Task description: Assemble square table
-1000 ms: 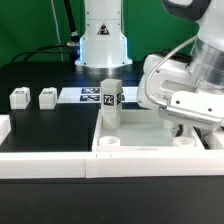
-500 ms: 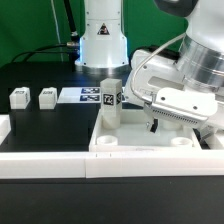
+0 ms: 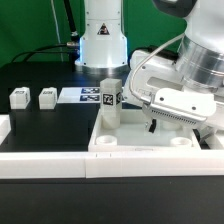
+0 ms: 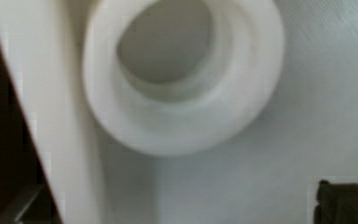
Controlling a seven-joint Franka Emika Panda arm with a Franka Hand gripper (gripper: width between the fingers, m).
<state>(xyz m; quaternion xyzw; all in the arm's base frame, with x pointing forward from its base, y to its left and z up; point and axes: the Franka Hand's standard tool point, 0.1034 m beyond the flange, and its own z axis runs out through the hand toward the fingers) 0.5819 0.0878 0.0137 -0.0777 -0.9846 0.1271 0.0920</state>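
Note:
The square table's white panel (image 3: 140, 134) lies at the front right of the exterior view, with round sockets at its near corners (image 3: 108, 143). One tagged leg peg (image 3: 111, 104) stands upright in the panel's far corner on the exterior view's left. Two more leg pegs (image 3: 19, 98) (image 3: 47, 97) lie on the black table at the left. My gripper (image 3: 152, 124) hangs low over the panel's right half and holds nothing. In the wrist view a round socket (image 4: 176, 70) fills the picture just below my gripper (image 4: 185, 208). One dark fingertip (image 4: 345, 200) shows at the edge, and the jaws stand wide apart.
The marker board (image 3: 84, 96) lies behind the panel, in front of the robot base (image 3: 103, 40). White bars edge the black surface at the front (image 3: 50, 166) and at the exterior view's left (image 3: 3, 127).
My arm has swung toward the exterior view's left over the panel's right half. It has barely moved in the last half second. The pegs have stayed in place.

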